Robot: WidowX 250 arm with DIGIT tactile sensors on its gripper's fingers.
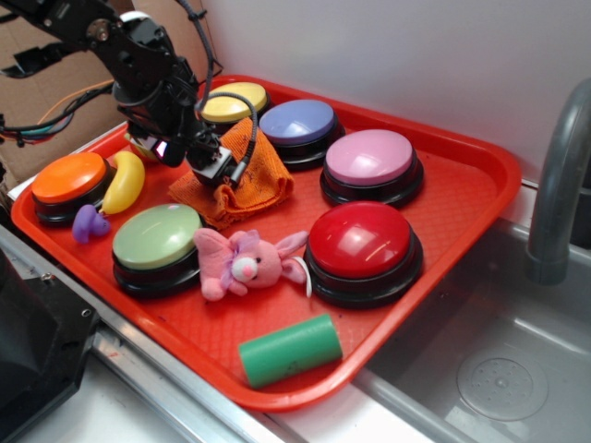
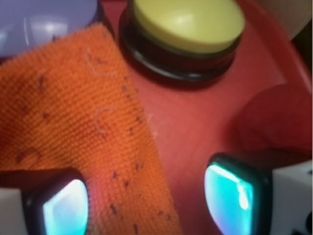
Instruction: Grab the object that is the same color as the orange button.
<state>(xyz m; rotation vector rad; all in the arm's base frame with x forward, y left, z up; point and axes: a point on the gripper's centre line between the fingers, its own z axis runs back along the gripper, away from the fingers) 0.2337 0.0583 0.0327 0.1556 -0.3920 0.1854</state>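
The orange cloth (image 1: 242, 180) lies crumpled at upper centre of the red tray (image 1: 462, 175), long axis running lower left to upper right, between the yellow button (image 1: 235, 101) and green button (image 1: 157, 237). The gripper (image 2: 146, 200) hangs over its edge, fingers spread, grasping nothing

arm (image 1: 138, 55): black, jointed | black cable | claw (image 2: 146, 205) pads: prob. teal-lit, blurry

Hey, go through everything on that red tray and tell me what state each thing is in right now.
pincer: open, one finger over the cloth, one over bare tray
orange cloth: crumpled, lying on the tray, not gripped
orange button: upright, untouched
yellow button: upright, beside the cloth
red button: upright
banana toy: lying against the orange button
pink plush: lying flat
green cylinder: on its side
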